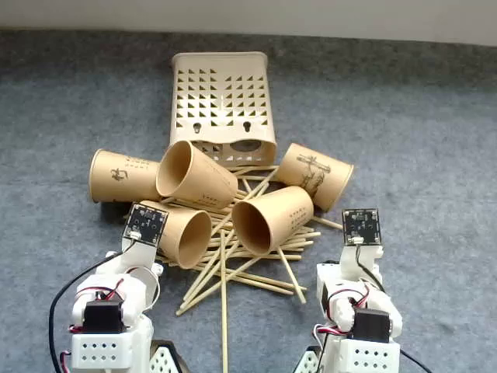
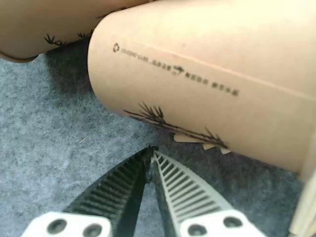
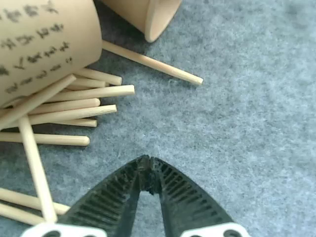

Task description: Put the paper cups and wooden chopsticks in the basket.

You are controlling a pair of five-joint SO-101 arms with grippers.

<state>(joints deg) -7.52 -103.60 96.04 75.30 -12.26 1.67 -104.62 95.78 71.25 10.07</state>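
Observation:
Several brown paper cups lie on their sides over a heap of wooden chopsticks (image 1: 233,268) on the grey carpet. The beige perforated basket (image 1: 221,101) lies behind them. My left gripper (image 2: 150,150) is shut and empty, its tip just short of the nearest cup (image 2: 207,74), the cup (image 1: 182,231) at the front left of the pile. My right gripper (image 3: 145,165) is shut and empty over bare carpet, beside chopstick ends (image 3: 74,106) and a cup (image 3: 39,44). Another cup's rim (image 3: 153,15) lies farther off.
Other cups lie at the left (image 1: 120,176), the middle (image 1: 194,175), the front middle (image 1: 272,219) and the right (image 1: 314,175) of the pile. Bare carpet (image 1: 419,155) stretches right of the pile and left (image 1: 46,155) of it.

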